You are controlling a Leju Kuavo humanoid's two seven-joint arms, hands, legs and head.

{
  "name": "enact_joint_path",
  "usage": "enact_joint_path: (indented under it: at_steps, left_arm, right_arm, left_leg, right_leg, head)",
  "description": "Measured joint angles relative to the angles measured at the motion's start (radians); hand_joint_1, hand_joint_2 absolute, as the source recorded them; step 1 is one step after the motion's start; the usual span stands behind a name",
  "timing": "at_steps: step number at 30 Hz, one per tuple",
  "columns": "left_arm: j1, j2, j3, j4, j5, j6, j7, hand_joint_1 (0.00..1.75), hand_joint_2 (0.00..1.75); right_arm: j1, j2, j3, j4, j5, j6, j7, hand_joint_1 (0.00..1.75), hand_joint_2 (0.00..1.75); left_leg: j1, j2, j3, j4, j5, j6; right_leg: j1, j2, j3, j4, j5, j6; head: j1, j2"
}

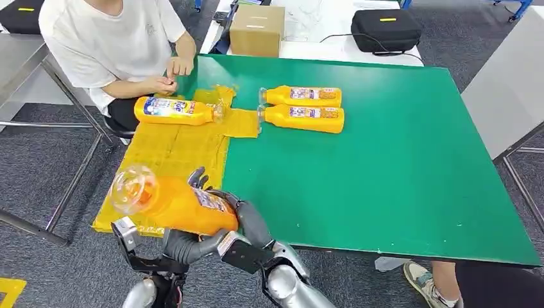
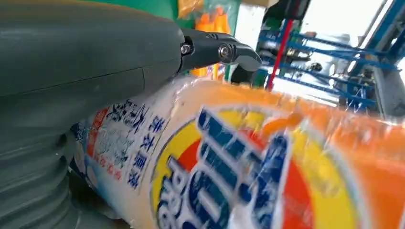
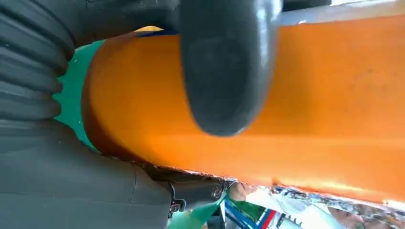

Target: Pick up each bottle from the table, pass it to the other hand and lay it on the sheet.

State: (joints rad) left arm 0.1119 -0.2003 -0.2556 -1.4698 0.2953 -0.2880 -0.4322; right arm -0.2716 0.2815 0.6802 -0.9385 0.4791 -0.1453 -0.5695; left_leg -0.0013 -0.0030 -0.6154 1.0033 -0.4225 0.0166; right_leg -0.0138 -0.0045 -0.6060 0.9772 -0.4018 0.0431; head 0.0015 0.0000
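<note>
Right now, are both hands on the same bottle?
Yes: in the head view the left hand and right hand both grip the held bottle.

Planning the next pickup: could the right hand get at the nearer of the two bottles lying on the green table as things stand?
Probably not yet. The right hand grips the orange bottle together with the left hand, so it is occupied. The nearer bottle lies uncovered on the green table, so once that hand is free the way looks open.
</note>
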Motion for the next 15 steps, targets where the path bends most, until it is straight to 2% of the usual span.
enact_joint_path:
  at_steps: [2,3,11,12,13,15]
  left_arm:
    - [-0.001,0.001,0.004,0.002,-0.006,-0.006,0.003,0.00,1.75]
    - [-0.002,0.001,0.005,0.004,-0.013,-0.005,0.005,0.37,1.75]
    - [-0.013,0.002,0.011,0.029,-0.023,0.016,0.034,0.37,1.75]
    - [-0.013,0.002,0.011,0.031,-0.023,0.017,0.035,1.55,1.75]
    - [-0.014,0.002,0.012,0.034,-0.023,0.017,0.035,1.75,1.75]
    - [-0.014,0.002,0.013,0.034,-0.023,0.018,0.036,1.75,1.75]
  right_arm:
    - [-0.007,0.000,0.004,0.015,0.015,-0.018,0.000,1.75,1.75]
    - [-0.010,0.000,0.005,0.021,0.023,-0.024,0.000,1.75,1.75]
    - [-0.028,0.000,0.019,0.058,0.045,-0.044,0.015,1.75,1.75]
    - [-0.029,0.000,0.019,0.061,0.045,-0.044,0.015,1.75,1.75]
    - [-0.031,0.000,0.019,0.064,0.045,-0.044,0.015,1.75,1.75]
    - [-0.032,0.000,0.019,0.068,0.046,-0.045,0.015,1.75,1.75]
  left_leg:
    - [0.000,0.000,0.000,0.000,0.000,0.000]
    - [0.000,0.000,0.000,0.000,0.000,0.000]
    - [0.000,0.000,0.000,0.000,0.000,0.000]
    - [0.000,0.000,0.000,0.000,0.000,0.000]
    - [0.000,0.000,0.000,0.000,0.000,0.000]
    - [0.000,0.000,0.000,0.000,0.000,0.000]
  right_leg:
    - [0.000,0.000,0.000,0.000,0.000,0.000]
    - [0.000,0.000,0.000,0.000,0.000,0.000]
    - [0.000,0.000,0.000,0.000,0.000,0.000]
    - [0.000,0.000,0.000,0.000,0.000,0.000]
    - [0.000,0.000,0.000,0.000,0.000,0.000]
    - [0.000,0.000,0.000,0.000,0.000,0.000]
  head:
    - [0.000,0.000]
    - [0.000,0.000]
    - [0.000,0.000]
    - [0.000,0.000]
    - [0.000,0.000]
    - [0.000,0.000]
